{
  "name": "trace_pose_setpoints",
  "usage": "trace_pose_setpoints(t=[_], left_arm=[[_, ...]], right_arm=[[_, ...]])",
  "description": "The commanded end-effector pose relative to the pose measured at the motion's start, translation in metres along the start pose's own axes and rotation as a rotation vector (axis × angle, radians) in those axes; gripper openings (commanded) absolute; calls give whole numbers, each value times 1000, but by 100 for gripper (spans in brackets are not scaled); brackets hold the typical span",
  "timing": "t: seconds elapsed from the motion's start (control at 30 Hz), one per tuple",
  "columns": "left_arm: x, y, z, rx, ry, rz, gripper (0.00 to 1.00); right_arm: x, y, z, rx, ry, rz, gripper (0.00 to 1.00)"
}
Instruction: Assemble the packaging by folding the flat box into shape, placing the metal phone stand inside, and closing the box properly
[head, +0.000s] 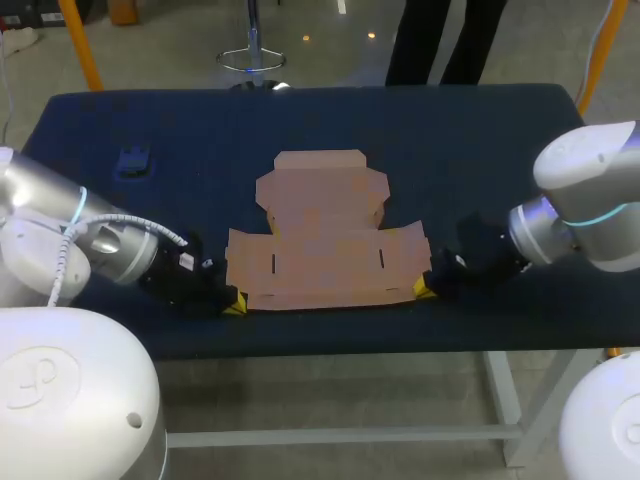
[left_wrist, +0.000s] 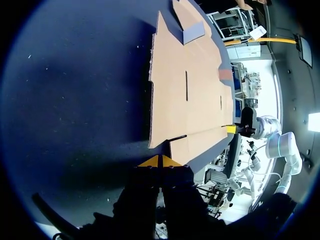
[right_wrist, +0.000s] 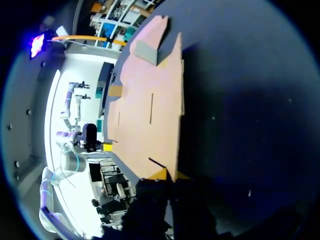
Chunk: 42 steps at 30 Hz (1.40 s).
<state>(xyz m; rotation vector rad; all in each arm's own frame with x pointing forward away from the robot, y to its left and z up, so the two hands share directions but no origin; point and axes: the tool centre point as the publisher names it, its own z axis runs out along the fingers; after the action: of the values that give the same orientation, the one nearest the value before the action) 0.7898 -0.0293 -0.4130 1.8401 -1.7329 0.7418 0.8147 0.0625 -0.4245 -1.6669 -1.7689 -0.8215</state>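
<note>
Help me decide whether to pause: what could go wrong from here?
The left gripper and right gripper sit low at the near corners of the flat box; uneven lifting could skew or crease it. The box lies close to the front edge of the table, so a nudge might slide it off.

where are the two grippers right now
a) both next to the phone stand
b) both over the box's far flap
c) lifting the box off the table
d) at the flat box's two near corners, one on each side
d: the left gripper sits at the near left corner of the flat box and the right gripper at its near right corner, with the box lying unfolded on the table.
</note>
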Motion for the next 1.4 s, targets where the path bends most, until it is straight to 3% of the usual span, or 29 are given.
trace_pose_setpoints(t=[0.03, 1.0, 1.4], left_arm=[[-2, -3, 4, -14, 8, 4, 0], [11, -7, 4, -27, 4, 42, 0], [20, -3, 1, -24, -46, 43, 0]], right_arm=[[-1, 2, 4, 3, 2, 0, 0], [16, 3, 8, 9, -29, -31, 0], [21, 1, 8, -3, -68, -30, 0]])
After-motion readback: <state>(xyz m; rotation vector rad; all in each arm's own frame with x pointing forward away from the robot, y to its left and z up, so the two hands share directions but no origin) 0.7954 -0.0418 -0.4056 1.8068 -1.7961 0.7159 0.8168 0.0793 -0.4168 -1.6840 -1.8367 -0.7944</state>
